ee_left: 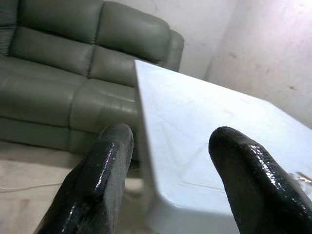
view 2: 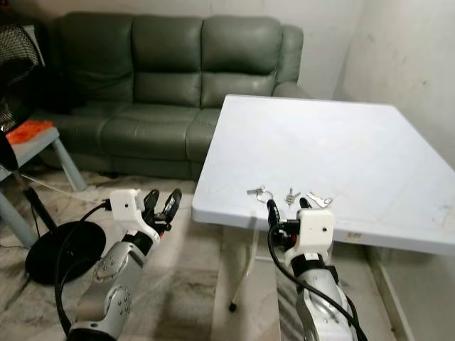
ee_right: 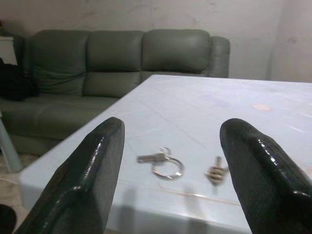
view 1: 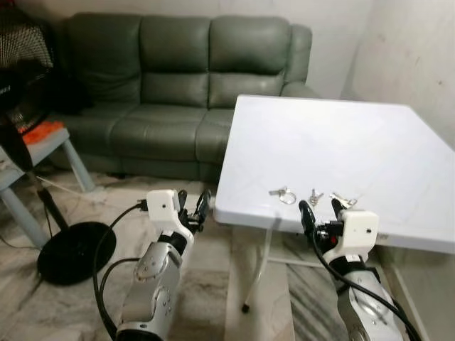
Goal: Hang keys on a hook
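Three loose keys lie near the front edge of the white table (view 1: 341,142): one on a metal ring (view 1: 283,193), a middle key (view 1: 315,197) and a right-hand key (view 1: 343,201). My right gripper (view 1: 320,217) is open, just in front of and slightly above the table edge, facing the keys. In the right wrist view the ringed key (ee_right: 163,163) and the middle key (ee_right: 216,173) lie between the spread fingers (ee_right: 87,180). My left gripper (view 1: 193,206) is open and holds nothing, left of the table's front corner (ee_left: 165,214).
A green leather sofa (view 1: 178,85) stands behind and left of the table. A fan with a black round base (view 1: 71,252) and a small grey stand (view 1: 43,145) carrying something orange are at the far left. A pale wall (view 1: 419,57) rises on the right.
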You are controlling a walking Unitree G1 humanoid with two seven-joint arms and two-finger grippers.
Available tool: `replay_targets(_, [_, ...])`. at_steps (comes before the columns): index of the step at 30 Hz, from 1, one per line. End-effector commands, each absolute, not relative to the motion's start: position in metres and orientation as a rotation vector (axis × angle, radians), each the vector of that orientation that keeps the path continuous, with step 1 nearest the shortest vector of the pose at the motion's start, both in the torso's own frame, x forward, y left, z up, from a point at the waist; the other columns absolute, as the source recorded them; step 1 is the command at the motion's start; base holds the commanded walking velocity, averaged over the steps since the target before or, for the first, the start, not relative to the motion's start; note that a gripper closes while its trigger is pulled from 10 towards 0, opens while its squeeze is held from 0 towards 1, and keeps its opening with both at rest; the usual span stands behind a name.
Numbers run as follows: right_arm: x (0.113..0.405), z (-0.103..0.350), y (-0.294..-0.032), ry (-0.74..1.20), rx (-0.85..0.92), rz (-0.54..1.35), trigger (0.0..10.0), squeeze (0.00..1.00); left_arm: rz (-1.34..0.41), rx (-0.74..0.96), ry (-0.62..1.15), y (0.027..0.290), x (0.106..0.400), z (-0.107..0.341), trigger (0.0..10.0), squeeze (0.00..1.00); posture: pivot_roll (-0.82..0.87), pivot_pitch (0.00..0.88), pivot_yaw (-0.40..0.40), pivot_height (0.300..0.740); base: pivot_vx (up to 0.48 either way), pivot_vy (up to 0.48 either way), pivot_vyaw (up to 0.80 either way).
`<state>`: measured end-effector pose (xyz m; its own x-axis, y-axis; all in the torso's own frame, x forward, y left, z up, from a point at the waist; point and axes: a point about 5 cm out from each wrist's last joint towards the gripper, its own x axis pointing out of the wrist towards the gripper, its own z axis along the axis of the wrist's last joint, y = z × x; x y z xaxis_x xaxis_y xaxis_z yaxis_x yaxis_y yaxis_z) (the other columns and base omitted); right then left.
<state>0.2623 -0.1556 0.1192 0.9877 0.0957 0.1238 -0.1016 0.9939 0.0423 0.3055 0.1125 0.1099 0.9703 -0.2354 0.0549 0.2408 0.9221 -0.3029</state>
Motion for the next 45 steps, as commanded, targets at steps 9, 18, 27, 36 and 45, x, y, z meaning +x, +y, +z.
replay_targets(9, [0.264,0.123,-0.152,-0.133,0.052,0.115,10.0,0.0,-0.226,-0.313,-0.017,0.118,0.307,0.111,10.0,0.0,-0.07,0.0,-0.024,0.74,0.29,0.0,0.0])
replay_targets(18, [0.265,0.123,-0.152,-0.134,0.051,0.114,10.0,0.0,-0.228,-0.315,-0.016,0.117,0.307,0.111,10.0,0.0,-0.07,0.0,-0.025,0.74,0.29,0.0,0.0])
replay_targets(27, [0.265,0.123,-0.151,-0.136,0.051,0.114,10.0,0.0,-0.235,-0.317,-0.02,0.115,0.307,0.112,10.0,0.0,-0.07,0.0,-0.023,0.74,0.289,0.0,0.0])
replay_targets(36, [0.264,0.12,-0.151,-0.112,0.093,0.106,10.0,0.0,-0.243,-0.307,-0.025,0.112,0.304,0.111,10.0,0.0,-0.07,0.0,-0.025,0.74,0.032,0.0,0.0])
replay_targets(45, [0.264,0.121,-0.15,-0.119,0.114,0.124,10.0,1.0,-0.291,-0.279,-0.029,0.108,0.301,0.11,10.0,0.0,-0.07,0.0,-0.026,0.74,0.0,0.0,0.0])
